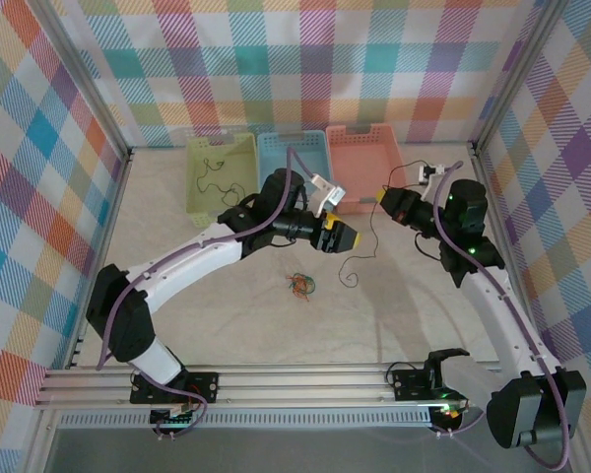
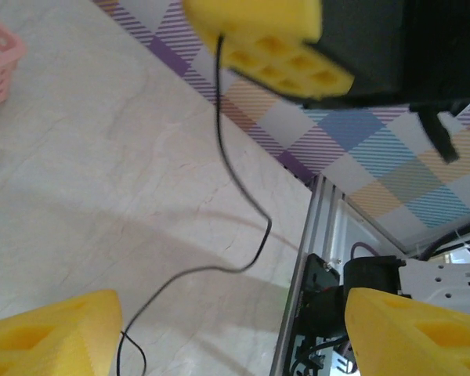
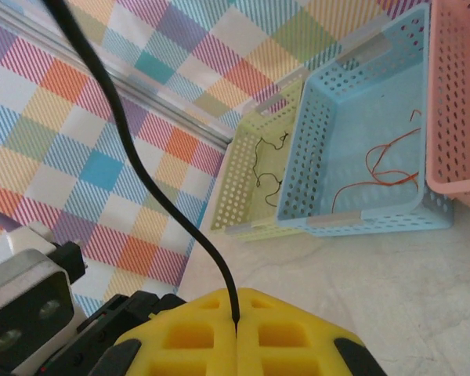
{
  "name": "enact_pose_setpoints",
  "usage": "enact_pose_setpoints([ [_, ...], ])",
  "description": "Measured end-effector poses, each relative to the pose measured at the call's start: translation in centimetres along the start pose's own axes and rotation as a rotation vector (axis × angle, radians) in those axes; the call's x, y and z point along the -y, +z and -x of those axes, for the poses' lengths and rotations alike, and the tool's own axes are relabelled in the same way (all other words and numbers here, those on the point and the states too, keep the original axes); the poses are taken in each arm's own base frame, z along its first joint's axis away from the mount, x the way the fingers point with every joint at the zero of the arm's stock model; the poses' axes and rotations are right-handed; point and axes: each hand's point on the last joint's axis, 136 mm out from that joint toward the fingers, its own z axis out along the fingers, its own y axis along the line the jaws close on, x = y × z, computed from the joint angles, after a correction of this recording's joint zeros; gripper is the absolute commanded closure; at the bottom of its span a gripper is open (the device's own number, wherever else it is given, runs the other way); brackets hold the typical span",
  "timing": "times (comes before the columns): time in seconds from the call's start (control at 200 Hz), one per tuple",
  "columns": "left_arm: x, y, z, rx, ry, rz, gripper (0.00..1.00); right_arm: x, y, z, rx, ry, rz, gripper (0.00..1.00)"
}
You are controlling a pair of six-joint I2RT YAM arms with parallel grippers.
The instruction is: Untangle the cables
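The right gripper is pinching the top end of one black cable between pressed-together pads. The strand is trailing toward 7 o'clock, hanging apart from the coloured clump lying mid-table, while the left gripper is hovering just beside it at 9 o'clock, jaws spread wide and gripping nothing. This is looking like the sorting step, and the next move is probably calling for carrying the strand toward 11 o'clock into the green bin, where black wires are lying, without dragging its tail through the clump.

Right claw pinching a black cable; behind, green basket, blue basket holding red wire, pink basket.
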Motion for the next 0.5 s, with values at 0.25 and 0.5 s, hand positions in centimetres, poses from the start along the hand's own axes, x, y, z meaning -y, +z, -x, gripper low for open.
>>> enact_pose_setpoints([
  [0.25,0.2,1.5,1.4,0.01,0.007,-0.016,0.33,0.1,0.3,-1.1,-0.034,0.009,0.02,1.0],
  [0.5,-1.3,3.4,1.2,-0.013,-0.024,-0.005,0.42,0.1,0.3,-1.6,-0.051,0.024,0.03,1.0],
])
